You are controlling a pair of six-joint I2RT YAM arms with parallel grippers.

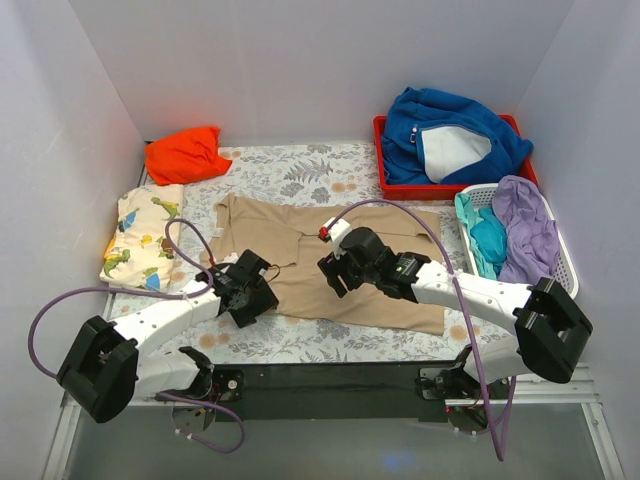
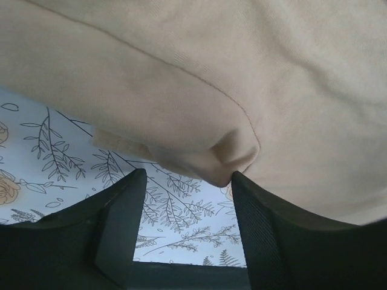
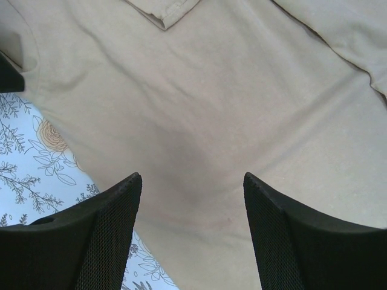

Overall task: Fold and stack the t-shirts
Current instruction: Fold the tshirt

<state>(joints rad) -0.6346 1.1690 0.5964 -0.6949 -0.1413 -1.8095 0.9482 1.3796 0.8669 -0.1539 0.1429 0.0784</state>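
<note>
A tan t-shirt [image 1: 340, 255] lies spread on the flowered cloth at the table's middle, its left side folded inward. My left gripper [image 1: 243, 290] is open at the shirt's near left edge; in its wrist view the gripper [image 2: 188, 181] sits just below a folded tan corner [image 2: 227, 163], touching nothing. My right gripper [image 1: 335, 272] is open above the shirt's middle; the right wrist view shows the gripper [image 3: 192, 181] over flat tan cloth [image 3: 205, 103]. A folded dinosaur-print shirt [image 1: 143, 235] lies at the left. A bunched orange shirt [image 1: 184, 152] lies at the back left.
A red bin [image 1: 384, 175] at the back right holds a blue fleece [image 1: 450, 130]. A white basket [image 1: 563, 262] at the right holds purple and teal clothes. White walls close in the left, back and right sides.
</note>
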